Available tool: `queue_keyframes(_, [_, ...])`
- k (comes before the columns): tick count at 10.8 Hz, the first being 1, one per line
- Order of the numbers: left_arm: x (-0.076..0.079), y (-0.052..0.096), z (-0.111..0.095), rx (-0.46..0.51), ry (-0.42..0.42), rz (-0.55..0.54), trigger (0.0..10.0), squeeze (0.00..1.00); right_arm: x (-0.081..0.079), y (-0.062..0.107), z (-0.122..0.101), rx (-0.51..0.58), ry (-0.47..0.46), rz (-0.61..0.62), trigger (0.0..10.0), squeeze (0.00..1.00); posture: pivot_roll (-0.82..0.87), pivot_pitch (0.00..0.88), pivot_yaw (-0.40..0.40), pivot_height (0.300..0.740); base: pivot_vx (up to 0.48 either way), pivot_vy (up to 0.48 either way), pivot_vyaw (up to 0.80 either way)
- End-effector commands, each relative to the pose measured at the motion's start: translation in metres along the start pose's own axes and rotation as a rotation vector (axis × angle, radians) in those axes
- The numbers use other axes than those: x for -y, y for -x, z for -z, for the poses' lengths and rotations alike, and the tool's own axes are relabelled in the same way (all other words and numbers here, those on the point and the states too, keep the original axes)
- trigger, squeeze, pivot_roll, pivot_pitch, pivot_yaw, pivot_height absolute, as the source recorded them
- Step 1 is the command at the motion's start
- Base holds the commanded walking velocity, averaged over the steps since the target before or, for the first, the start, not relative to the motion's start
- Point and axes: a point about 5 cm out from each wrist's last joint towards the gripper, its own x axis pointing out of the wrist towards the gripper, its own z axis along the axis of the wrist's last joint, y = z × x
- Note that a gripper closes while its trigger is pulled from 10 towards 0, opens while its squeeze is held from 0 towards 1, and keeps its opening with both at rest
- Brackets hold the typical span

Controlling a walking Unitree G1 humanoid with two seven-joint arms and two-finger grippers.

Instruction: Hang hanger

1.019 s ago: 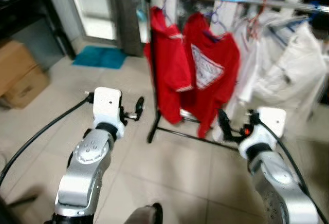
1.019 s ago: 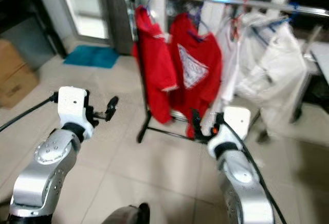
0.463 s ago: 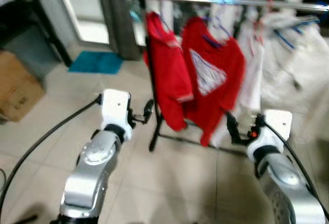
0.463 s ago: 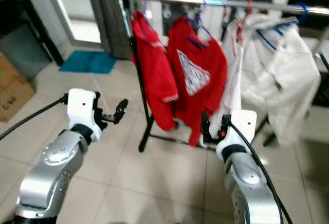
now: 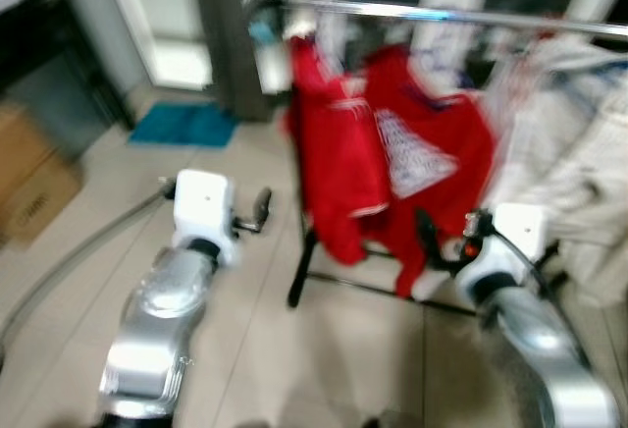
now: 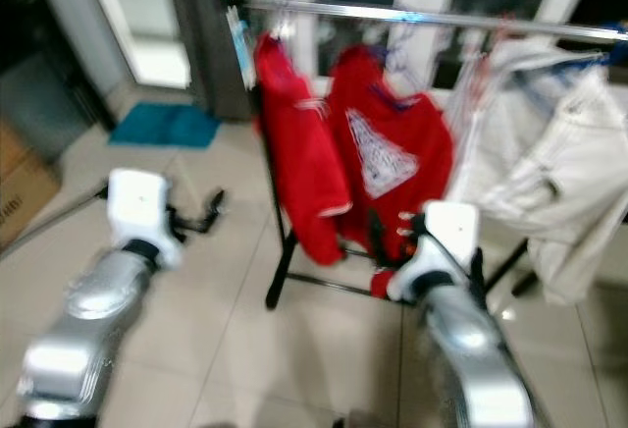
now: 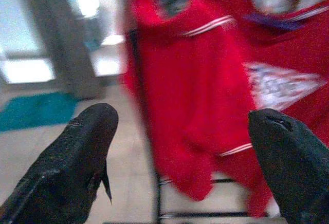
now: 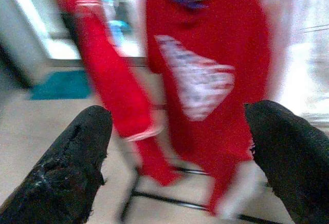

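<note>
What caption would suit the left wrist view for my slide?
Open left gripper facing two red shirts on the clothes rack, teal mat behind.

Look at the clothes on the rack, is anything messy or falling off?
Nothing stands out. The red shirts and white clothes hang from the metal rail, none on the floor. Both end effectors, left and right, are open and hold nothing. The pictures are blurry.

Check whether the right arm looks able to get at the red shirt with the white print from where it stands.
Probably yes. The right claw is open and empty, aimed at the red printed shirt hanging on the rail, with nothing between them. A gap remains, though, so it likely needs to extend or step closer.
</note>
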Motion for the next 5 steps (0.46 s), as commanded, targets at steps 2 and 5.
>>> queue_keyframes(2, [-0.008, 0.007, -0.004, 0.017, -0.021, -0.031, 10.0, 0.00, -0.009, 0.002, -0.015, 0.045, 0.008, -0.069, 10.0, 0.00, 0.07, 0.083, 0.006, 0.740, 0.319, 0.000, 0.00])
queue_keyframes(5, [0.002, -0.006, -0.013, 0.044, -0.021, -0.018, 10.0, 0.00, 0.003, -0.012, -0.022, 0.054, -0.001, -0.049, 10.0, 0.00, 0.07, 0.079, 0.010, 0.740, 0.309, 0.000, 0.00])
